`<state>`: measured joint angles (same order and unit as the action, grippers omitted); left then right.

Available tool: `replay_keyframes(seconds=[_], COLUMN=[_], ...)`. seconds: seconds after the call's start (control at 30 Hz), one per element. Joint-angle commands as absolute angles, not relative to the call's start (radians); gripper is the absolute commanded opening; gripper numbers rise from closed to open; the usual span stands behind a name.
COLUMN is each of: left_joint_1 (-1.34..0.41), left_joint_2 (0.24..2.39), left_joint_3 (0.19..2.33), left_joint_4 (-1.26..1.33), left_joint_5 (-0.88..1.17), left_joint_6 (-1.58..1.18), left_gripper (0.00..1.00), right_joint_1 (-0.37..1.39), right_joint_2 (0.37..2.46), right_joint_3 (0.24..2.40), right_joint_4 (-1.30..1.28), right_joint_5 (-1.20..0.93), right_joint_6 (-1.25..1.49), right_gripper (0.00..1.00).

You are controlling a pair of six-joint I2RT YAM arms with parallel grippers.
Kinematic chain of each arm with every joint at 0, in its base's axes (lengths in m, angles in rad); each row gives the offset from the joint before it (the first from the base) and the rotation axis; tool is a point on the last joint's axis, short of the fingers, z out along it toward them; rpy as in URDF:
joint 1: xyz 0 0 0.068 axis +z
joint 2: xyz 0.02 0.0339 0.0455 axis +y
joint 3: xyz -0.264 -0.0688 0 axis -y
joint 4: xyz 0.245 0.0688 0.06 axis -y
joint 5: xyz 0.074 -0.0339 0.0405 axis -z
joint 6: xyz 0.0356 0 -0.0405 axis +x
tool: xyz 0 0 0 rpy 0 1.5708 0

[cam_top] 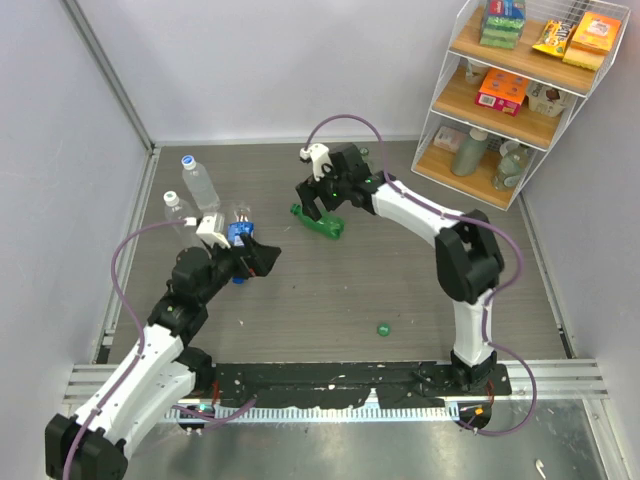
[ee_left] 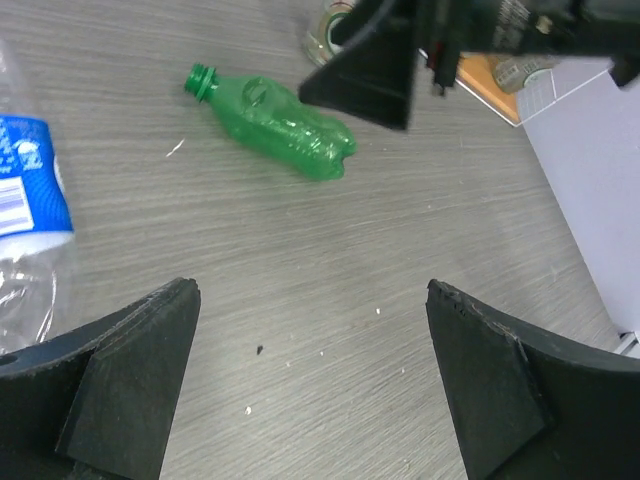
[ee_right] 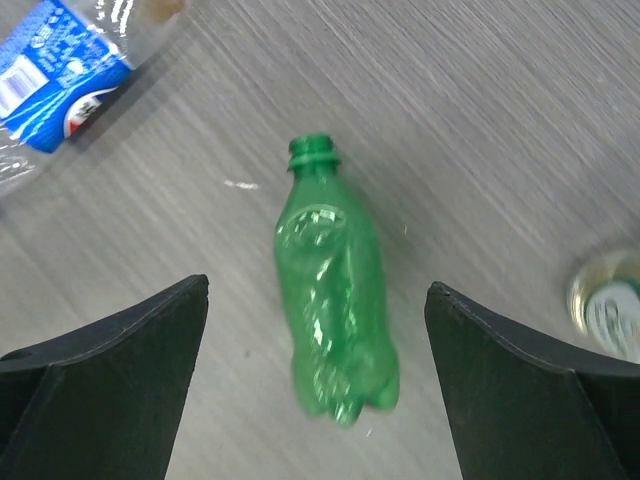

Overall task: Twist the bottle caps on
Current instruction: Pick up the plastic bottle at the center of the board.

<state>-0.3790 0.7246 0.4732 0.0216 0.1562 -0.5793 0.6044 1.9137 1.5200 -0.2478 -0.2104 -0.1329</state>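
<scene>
A grey wood-grain worktop (cam_top: 400, 290), walled in by pale panels, is seen from above. A white wire rack with wooden shelves (cam_top: 455, 100) is set at its far right corner and stocked with packets. Two white-and-black arms are reached out over the surface. The right pincer (cam_top: 318, 205) is held directly above a translucent green plastic bottle (cam_top: 322, 224), its jaws spread wide to either side and touching nothing. In the right wrist view the bottle (ee_right: 335, 310) is shown lying on its side, uncapped, its open neck turned away from the camera. The left pincer (cam_top: 258, 258) is likewise parted and empty, hung just beside a blue-labelled clear plastic bottle (cam_top: 238, 236) that is laid flat and partly hidden by the wrist. At the far left, a clear plastic bottle with a blue cap (cam_top: 203, 185) is stood beside a plain clear plastic bottle (cam_top: 180, 212), at whose end a white cap (cam_top: 170, 198) is seen. A small round green plastic cap (cam_top: 382, 327) is seen lying alone nearer the arms' bases, well apart from the green bottle.
</scene>
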Motion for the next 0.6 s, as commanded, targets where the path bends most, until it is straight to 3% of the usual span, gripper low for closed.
replay_keyframes(seconds=[0.0, 0.23, 0.37, 0.43, 0.47, 0.5, 0.57], left_joint_1=[-0.379, -0.380, -0.379, -0.379, -0.379, -0.379, -0.379], left_joint_2=[0.582, 0.506, 0.578, 0.613, 0.632, 0.650, 0.684], left_joint_3=[0.385, 0.368, 0.417, 0.428, 0.426, 0.429, 0.443], left_joint_4=[0.129, 0.003, -0.081, -0.074, -0.061, -0.054, -0.040], left_joint_5=[0.072, -0.133, -0.138, -0.124, -0.103, -0.080, -0.026], left_joint_6=[-0.644, -0.627, -0.614, -0.620, -0.618, -0.617, -0.624], left_gripper=[1.00, 1.00, 1.00, 1.00, 1.00, 1.00, 1.00], right_joint_1=[0.603, 0.635, 0.640, 0.641, 0.640, 0.641, 0.643], right_joint_2=[2.121, 2.312, 2.401, 2.404, 2.393, 2.384, 2.341], right_joint_3=[1.780, 1.998, 2.054, 2.049, 2.048, 2.043, 2.011], right_joint_4=[-0.463, -0.583, -0.635, -0.630, -0.620, -0.614, -0.582], right_joint_5=[-0.294, -0.201, -0.183, -0.181, -0.181, -0.179, -0.172], right_joint_6=[-0.284, -0.354, -0.339, -0.324, -0.298, -0.285, -0.238], right_gripper=[0.92, 0.91, 0.82, 0.72, 0.51, 0.42, 0.36])
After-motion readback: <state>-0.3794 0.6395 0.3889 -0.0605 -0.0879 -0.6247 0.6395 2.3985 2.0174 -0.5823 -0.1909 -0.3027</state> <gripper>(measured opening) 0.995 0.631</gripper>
